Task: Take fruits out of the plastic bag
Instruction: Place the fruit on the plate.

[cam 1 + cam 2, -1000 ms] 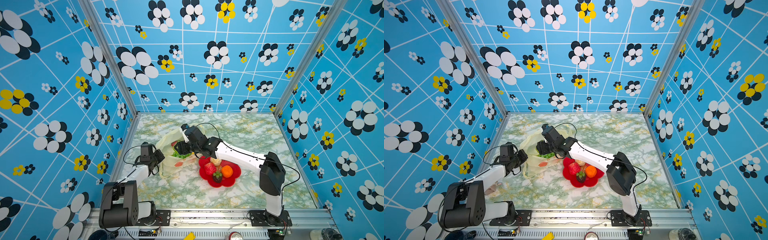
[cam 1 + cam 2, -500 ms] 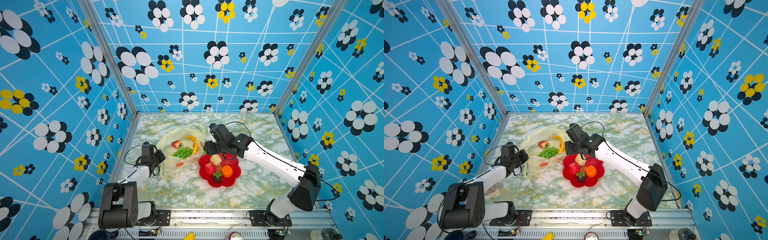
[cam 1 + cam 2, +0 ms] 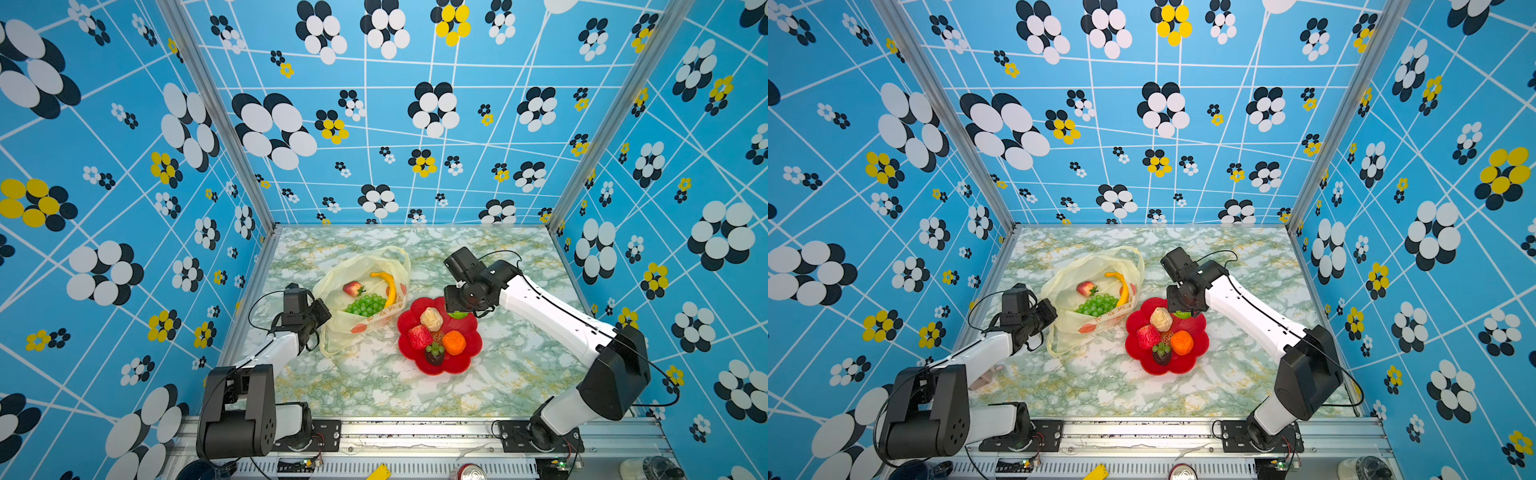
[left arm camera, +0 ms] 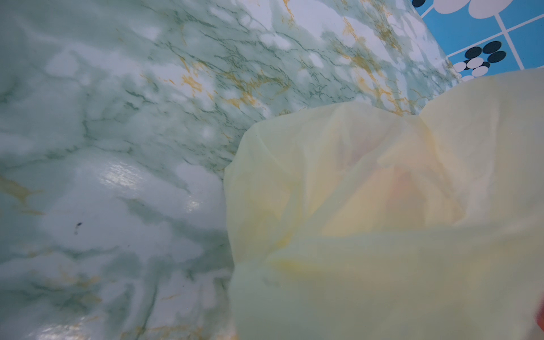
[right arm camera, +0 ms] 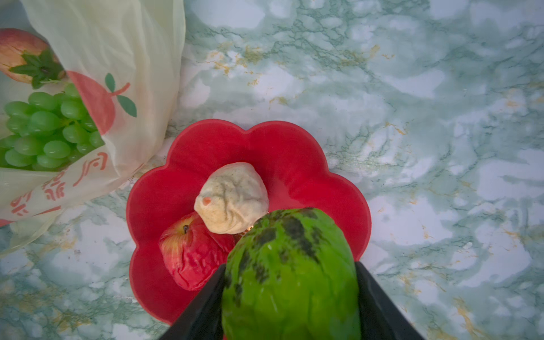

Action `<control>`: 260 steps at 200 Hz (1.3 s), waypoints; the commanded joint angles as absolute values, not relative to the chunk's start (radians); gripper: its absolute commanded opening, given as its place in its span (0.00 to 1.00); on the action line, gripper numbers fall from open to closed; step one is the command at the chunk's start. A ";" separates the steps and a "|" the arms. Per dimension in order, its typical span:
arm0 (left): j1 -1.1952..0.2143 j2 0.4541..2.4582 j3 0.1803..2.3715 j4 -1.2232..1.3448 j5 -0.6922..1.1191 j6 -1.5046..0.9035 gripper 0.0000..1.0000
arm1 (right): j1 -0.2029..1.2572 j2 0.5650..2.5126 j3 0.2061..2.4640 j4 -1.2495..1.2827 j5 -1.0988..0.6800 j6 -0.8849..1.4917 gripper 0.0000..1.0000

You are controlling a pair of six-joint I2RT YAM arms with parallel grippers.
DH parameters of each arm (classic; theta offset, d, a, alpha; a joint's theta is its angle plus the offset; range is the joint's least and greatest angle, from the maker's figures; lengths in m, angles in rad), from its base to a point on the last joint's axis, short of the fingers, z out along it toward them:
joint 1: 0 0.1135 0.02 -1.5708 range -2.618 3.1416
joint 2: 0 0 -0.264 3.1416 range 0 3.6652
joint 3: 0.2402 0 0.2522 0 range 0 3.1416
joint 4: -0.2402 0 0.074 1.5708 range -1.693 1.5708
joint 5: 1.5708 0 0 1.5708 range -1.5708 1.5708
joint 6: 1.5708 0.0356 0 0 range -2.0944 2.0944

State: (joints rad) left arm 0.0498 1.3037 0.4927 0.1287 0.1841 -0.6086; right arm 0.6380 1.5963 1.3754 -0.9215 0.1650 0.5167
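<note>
Right now the right hand [image 5: 290,273] grips a bumpy green fruit [image 5: 290,273] with dark patches, one black finger pressed to each side of it. In both top views that green fruit [image 3: 457,314] hangs over the far rim of the red flower-shaped plate [image 3: 457,370], on the side nearest the right arm; whether it touches the plate cannot be told.

On the plate lie a cream piece [image 3: 431,319], a wrinkled red fruit [image 3: 419,336], an orange [image 3: 454,343] and a dark purple piece [image 3: 434,358], all crowded together. The wrist view shows the cream piece [image 5: 232,197] leaning on the red fruit [image 5: 191,256].

Beside the plate, toward the left arm, the plastic bag [image 3: 345,328] lies on the marbled desk [image 3: 374,386] with its mouth open upward, and its printed edge reaches the plate's rim. Inside it sit a strawberry [image 3: 353,288], a green grape bunch [image 3: 366,304] and a banana [image 3: 388,286]; of the three, the banana is nearest the plate.

On the side of the bag away from the plate, the left hand [image 3: 322,311] is closed tight, pinching the thin film at the bag's edge. Its wrist view is half filled with pale yellow plastic [image 4: 382,220].
</note>
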 commanded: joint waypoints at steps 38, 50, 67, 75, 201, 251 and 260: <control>0.039 1.285 0.478 0.148 0.186 -0.592 0.00 | 0.607 1.729 1.428 -0.986 0.168 0.521 0.62; 0.040 1.287 0.477 0.150 0.185 -0.592 0.00 | 0.604 1.751 1.442 -0.992 0.169 0.517 0.62; 0.039 1.290 0.477 0.152 0.187 -0.591 0.00 | 0.604 1.779 1.458 -1.000 0.169 0.511 0.62; 0.039 1.290 0.478 0.150 0.186 -0.592 0.00 | 0.604 1.787 1.459 -0.999 0.170 0.511 0.62; 0.031 1.304 0.473 0.182 0.177 -0.581 0.00 | 0.603 1.825 1.382 -0.929 0.124 0.537 0.63; 0.026 1.302 0.474 0.179 0.176 -0.576 0.00 | 0.602 1.820 1.329 -0.870 0.106 0.567 0.66; 0.026 1.301 0.475 0.181 0.176 -0.575 0.00 | 0.603 1.817 1.322 -0.863 0.109 0.575 0.67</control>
State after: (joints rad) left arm 0.0360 1.3014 0.4904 0.1658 0.1837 -0.5983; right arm 0.6079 1.8137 1.3483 -0.8909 0.1215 0.5381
